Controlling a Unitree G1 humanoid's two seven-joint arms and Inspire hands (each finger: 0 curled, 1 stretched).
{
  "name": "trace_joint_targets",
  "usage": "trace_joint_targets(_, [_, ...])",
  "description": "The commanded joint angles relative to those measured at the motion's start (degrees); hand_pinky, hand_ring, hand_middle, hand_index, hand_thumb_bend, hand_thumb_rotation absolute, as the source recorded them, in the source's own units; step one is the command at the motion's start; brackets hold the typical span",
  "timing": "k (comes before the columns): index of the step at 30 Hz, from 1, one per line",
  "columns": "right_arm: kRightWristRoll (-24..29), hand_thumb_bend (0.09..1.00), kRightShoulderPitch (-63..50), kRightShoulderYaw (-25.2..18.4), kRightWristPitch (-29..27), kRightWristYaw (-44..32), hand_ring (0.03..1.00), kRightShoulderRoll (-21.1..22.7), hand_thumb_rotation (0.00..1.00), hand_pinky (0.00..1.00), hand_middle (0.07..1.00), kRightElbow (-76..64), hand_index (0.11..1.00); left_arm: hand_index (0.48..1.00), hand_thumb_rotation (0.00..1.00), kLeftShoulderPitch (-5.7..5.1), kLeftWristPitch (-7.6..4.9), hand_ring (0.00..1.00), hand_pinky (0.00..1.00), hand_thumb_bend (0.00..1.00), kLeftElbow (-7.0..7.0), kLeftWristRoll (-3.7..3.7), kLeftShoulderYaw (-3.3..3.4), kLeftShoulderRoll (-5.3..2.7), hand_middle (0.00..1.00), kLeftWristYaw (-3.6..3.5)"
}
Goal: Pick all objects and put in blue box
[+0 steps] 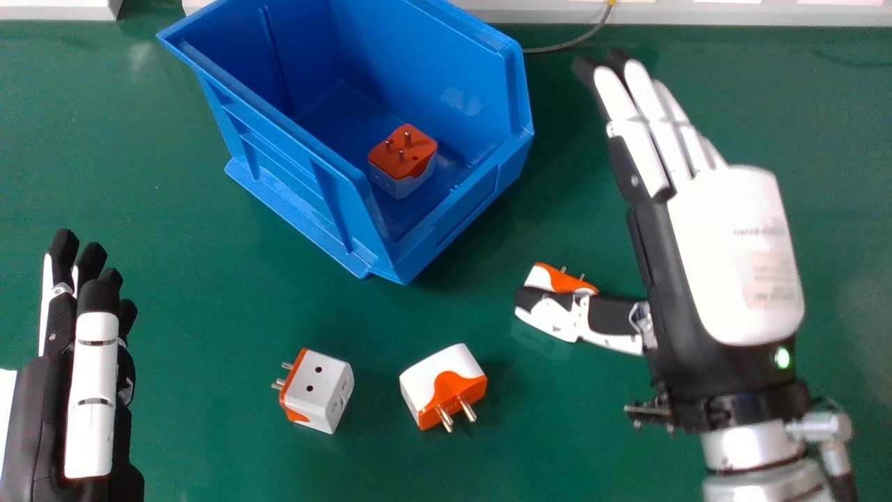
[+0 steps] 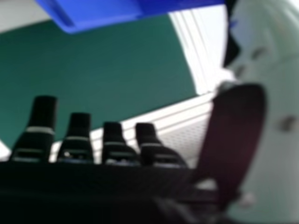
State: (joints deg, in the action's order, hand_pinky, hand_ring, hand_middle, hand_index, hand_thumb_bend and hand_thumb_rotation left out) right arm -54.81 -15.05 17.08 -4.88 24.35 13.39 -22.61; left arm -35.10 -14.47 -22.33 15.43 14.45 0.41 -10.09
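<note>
1. Blue box is set on the green table, between the two sets of fingers: forward and to the right of the left ones, to the left of the right ones. In the right hand view, part of it is seen beyond the straightened fingertips, apart from them.
2. Right hand is held with its fingers released and extended forward, and its thumb stretched out to the left; nothing is grasped.
3. Left hand is likewise held released, its fingers pointed forward and well apart from every adapter.
4. Boxed adapter is found inside the box, pins up, left of the right fingers.
5. Half-hidden adapter is partly covered by the right thumb; whether it is touched cannot be told.
6. Right-hand adapter is laid on the table, nearer the robot than the right thumb and to its left, pins turned towards the robot.
7. Left-hand adapter is laid beside it, nearer the left fingers, pins turned towards them.
</note>
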Motion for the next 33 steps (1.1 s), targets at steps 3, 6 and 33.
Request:
trace_joint_targets(3, [0.5, 0.672, 0.0, 0.2, -2.6, 5.8, 0.898, -2.1, 0.31, 0.76, 0.942, 3.5, 0.912, 1.000, 1.00, 1.05, -2.50, 1.00, 1.00, 0.52, 1.84, -0.01, -0.02, -0.21, 1.00, -0.28])
trace_joint_targets(6, [0.9, 0.689, 0.0, 0.4, -3.5, 8.1, 0.882, -3.0, 0.33, 0.74, 0.928, 5.5, 0.901, 1.000, 1.00, 1.58, -3.35, 1.00, 1.00, 0.52, 1.91, -0.36, -0.36, -0.19, 1.00, -0.34])
trace_joint_targets(33, [4.7, 0.692, 8.0, -0.2, 0.5, 6.8, 0.836, -3.2, 0.26, 0.70, 0.867, 25.0, 0.839, 1.000, 1.00, 2.63, -0.53, 1.00, 1.00, 0.53, 0.02, -0.50, -0.01, 1.87, 1.00, -0.48])
